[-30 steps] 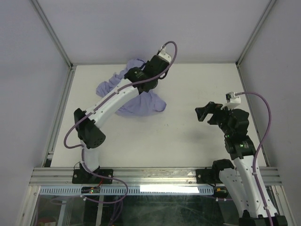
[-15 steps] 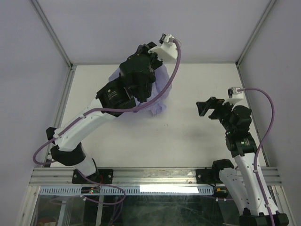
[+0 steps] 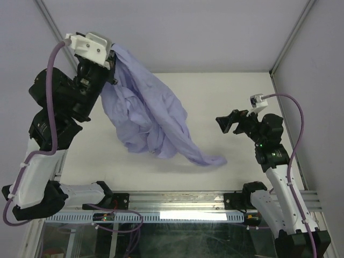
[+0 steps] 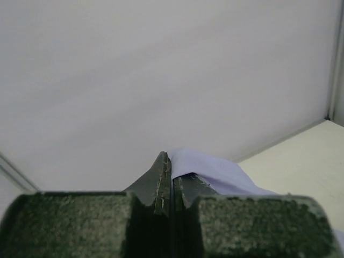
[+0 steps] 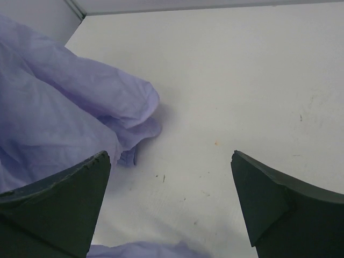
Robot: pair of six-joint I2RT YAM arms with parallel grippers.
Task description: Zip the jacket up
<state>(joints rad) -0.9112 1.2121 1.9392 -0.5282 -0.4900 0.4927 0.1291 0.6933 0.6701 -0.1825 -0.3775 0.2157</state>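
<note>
Top external view tells most of the story. The left gripper [image 3: 112, 58] is way up high at the back-left now, clamped tight on a fold of the jacket [image 3: 150, 118]. 1 second ago that arm was stretched low across the table [image 3: 231, 91] and the jacket was just a crumpled heap at the back. 0.5 seconds ago it was mid-lift. Now the fabric hangs off the pinch in a long drape, with the bottom end trailing onto the table near the middle and 1 tail poking out to the right.

The left wrist cam backs this up: the fingers are pressed together with a sliver of lavender cloth squeezed between them and spilling off to the right.

The right gripper [image 3: 221, 124] isn't holding anything. Its jaws are spread wide and it hovers over the right side of the table, pointed at the jacket, in much the same spot as before. Its wrist cam shows wrinkly fabric filling the left of the frame and bare table between the fingers.

My take: the heap has been pulled open, which is a good first step, but I can't spot the zipper anywhere yet, so the actual zipping hasn't started. It probably needs spreading flat first. Thin fabric like this could slip out of a pinch.
</note>
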